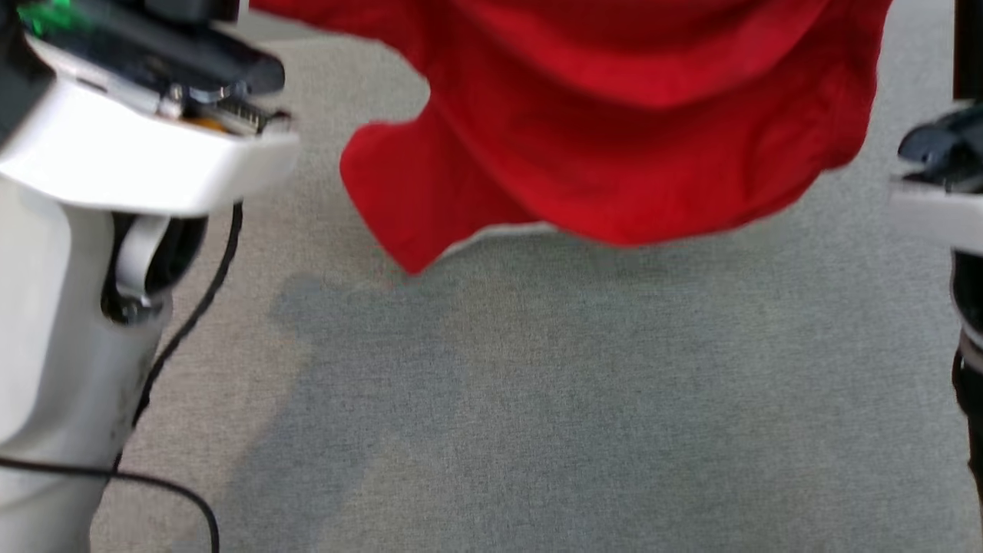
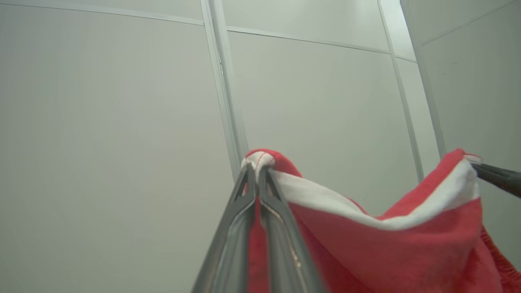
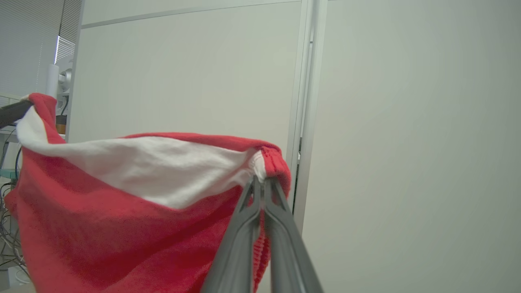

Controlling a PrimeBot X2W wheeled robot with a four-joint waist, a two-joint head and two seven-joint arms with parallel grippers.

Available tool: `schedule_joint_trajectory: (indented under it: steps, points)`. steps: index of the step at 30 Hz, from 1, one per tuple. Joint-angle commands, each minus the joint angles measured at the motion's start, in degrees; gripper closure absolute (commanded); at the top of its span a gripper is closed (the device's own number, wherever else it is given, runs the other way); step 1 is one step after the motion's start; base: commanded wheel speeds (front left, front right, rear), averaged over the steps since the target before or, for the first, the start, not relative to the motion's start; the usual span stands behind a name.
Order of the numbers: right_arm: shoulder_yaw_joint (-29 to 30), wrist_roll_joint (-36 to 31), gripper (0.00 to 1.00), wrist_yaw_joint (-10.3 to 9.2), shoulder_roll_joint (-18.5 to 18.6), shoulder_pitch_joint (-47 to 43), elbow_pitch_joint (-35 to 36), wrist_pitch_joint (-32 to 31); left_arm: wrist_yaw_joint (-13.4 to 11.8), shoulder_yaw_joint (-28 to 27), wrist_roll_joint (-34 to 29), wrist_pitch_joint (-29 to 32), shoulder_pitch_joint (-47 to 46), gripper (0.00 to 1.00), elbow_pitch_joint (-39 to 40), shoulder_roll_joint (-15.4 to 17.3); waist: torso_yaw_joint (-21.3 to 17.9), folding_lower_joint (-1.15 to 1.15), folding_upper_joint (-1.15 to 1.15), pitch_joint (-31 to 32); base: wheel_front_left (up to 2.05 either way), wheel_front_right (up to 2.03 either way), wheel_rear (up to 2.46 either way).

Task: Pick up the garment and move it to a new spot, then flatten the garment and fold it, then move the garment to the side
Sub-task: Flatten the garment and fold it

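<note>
The garment [image 1: 614,130] is red with a white band along one edge. It hangs in the air above the grey carpet, spread between both arms. In the left wrist view my left gripper [image 2: 255,167] is shut on one corner of the garment [image 2: 378,244], at the white band. The right gripper's dark fingers [image 2: 498,177] reach in from the right and pinch the other corner. In the right wrist view my right gripper [image 3: 260,181] is shut on the garment [image 3: 122,211] at its ribbed red edge. The left gripper's fingers [image 3: 14,112] hold the far corner at the left.
Grey carpet [image 1: 576,399] lies below the hanging cloth. My pale left forearm [image 1: 84,230] with a black cable stands at the left, and part of the right arm [image 1: 944,184] shows at the right edge. Pale wall panels [image 2: 122,122] stand ahead. A desk with cables [image 3: 8,228] is at the far left.
</note>
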State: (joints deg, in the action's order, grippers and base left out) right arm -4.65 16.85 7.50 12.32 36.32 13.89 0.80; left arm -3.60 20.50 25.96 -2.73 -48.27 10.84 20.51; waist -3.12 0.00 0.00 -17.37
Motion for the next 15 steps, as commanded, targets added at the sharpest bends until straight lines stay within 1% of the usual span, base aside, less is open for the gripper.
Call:
schedule_joint_trajectory:
  steps: [1,4,8,12,14,15]
  points:
    - [-0.86,0.58,1.00,0.00,0.19,2.97,-1.11,0.33,0.63,0.10,0.30,-0.17,-3.12,1.00,-1.34,-0.51,0.03,0.00,0.00,-3.92,0.00,0.00,0.00]
    - [-1.84,1.33,1.00,-0.01,0.55,9.59,-4.52,0.75,2.15,0.61,-0.04,-0.63,-9.21,1.00,-5.17,-1.77,0.17,0.00,0.00,-6.60,0.00,0.00,0.00]
    - [-2.96,2.93,1.00,-0.01,0.09,19.37,-11.29,1.81,3.93,0.94,-0.03,-1.87,-17.30,1.00,-12.59,-3.59,0.25,0.00,0.00,-9.22,0.00,0.00,0.00]
    - [-3.99,4.81,1.00,-0.01,-0.72,28.79,-21.87,3.33,5.38,0.97,0.42,-3.38,-24.93,1.00,-23.49,-5.81,0.26,0.00,0.00,-10.36,0.00,0.00,0.00]
    - [-4.17,6.28,1.00,-0.01,-1.96,33.08,-28.12,4.63,6.02,1.24,0.27,-4.27,-28.02,1.00,-29.20,-6.84,0.30,0.00,0.00,-10.62,0.00,0.00,0.00]
    - [-4.17,6.28,1.00,-0.01,-1.96,33.08,-28.12,4.63,6.02,1.24,0.27,-4.27,-28.02,1.00,-29.20,-6.84,0.30,0.00,0.00,-10.62,0.00,0.00,0.00]
